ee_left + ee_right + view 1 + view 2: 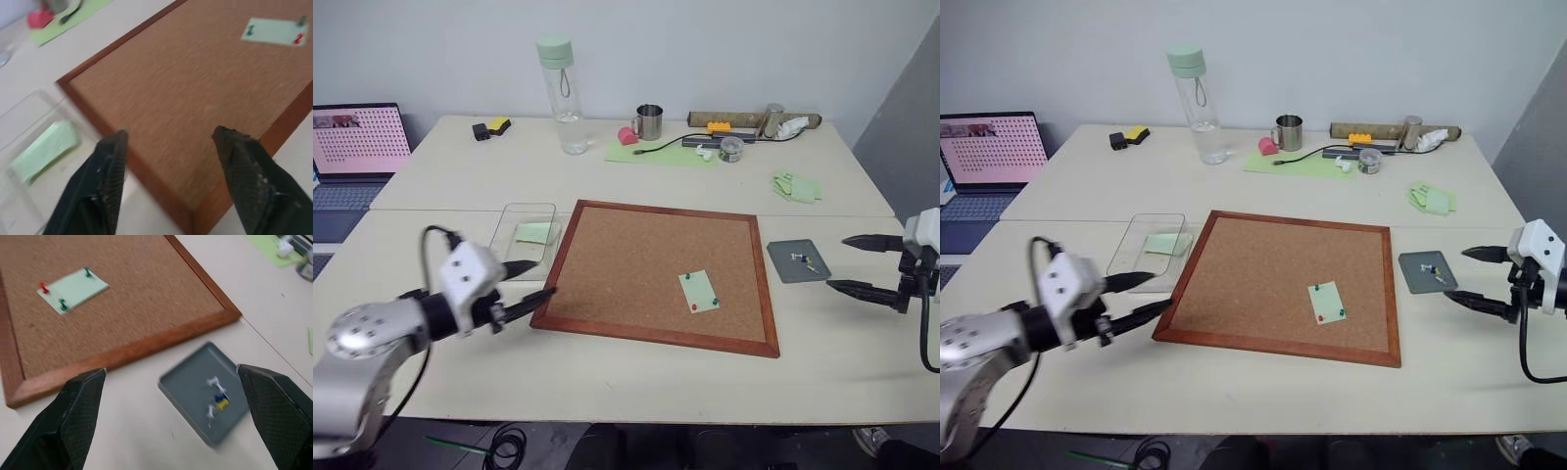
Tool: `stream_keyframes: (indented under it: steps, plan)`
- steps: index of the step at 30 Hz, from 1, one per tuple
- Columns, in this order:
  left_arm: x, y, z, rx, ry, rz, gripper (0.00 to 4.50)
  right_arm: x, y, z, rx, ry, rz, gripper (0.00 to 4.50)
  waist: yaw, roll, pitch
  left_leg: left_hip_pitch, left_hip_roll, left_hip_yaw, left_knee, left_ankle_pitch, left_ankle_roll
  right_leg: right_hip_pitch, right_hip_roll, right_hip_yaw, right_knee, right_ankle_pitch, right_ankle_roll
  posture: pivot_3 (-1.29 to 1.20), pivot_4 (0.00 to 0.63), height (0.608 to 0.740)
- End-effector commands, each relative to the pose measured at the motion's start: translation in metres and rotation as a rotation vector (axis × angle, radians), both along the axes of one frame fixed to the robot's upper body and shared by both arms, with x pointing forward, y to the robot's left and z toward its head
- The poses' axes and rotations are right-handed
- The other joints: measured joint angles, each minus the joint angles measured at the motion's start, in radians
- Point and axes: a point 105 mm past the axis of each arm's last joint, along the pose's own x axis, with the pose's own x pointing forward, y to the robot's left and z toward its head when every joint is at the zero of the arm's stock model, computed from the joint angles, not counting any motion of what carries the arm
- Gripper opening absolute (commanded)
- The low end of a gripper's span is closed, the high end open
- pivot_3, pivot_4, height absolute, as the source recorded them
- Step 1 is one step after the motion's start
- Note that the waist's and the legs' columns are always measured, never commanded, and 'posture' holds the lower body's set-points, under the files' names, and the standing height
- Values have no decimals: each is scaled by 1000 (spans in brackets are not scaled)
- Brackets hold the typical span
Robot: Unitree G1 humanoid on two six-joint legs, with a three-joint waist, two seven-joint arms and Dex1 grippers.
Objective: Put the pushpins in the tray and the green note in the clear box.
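- My left claw (530,284) is nearest, hanging over the table at the corkboard's (646,264) near left corner, fingers apart with nothing between them.
- Just beyond it sits the clear box (514,245), touching the corkboard's left frame; a pale green slip (535,232) already lies inside it.
- On the corkboard, toward its near right part, the green note (699,291) is pinned flat. A red pushpin (43,287) holds one corner, and two green pushpins (62,305) hold others.
- The dark grey tray (799,260) rests on the table just off the corkboard's right frame. It holds a few pins: white ones, a blue one and a yellow one (222,404).
- My right claw (860,264) hovers to the right of the tray, fingers spread wide, empty.
- In my right wrist view the tray shows between my fingertips (90,382).
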Motion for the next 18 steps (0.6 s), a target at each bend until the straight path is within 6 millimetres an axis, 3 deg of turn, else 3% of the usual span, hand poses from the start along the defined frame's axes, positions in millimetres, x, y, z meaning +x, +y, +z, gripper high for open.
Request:
stream_keyframes:
  steps: [1,5,11,18]
  plan:
    - [9,-30,0,-16,-11,-100,1914,-3,25,10,26,-51,57,4500,0,0,0,0,0,0,0,0,0,0,0,0,0,0,0,0,150,740]
    - [24,-46,-18,-26,9,-132,1136,1,52,3,53,-54,97,4500,-1,0,0,0,0,0,0,0,0,0,0,0,1,0,0,0,150,740]
    - [42,-66,-50,-57,30,-133,96,25,93,-5,92,-71,125,4500,-3,0,0,0,0,0,1,0,0,-1,1,0,1,0,0,0,150,740]
    - [54,-73,-86,-70,51,-69,42,48,141,-28,28,-40,208,4500,-2,-1,0,-1,0,-1,1,0,-1,-2,1,0,1,0,0,0,150,740]
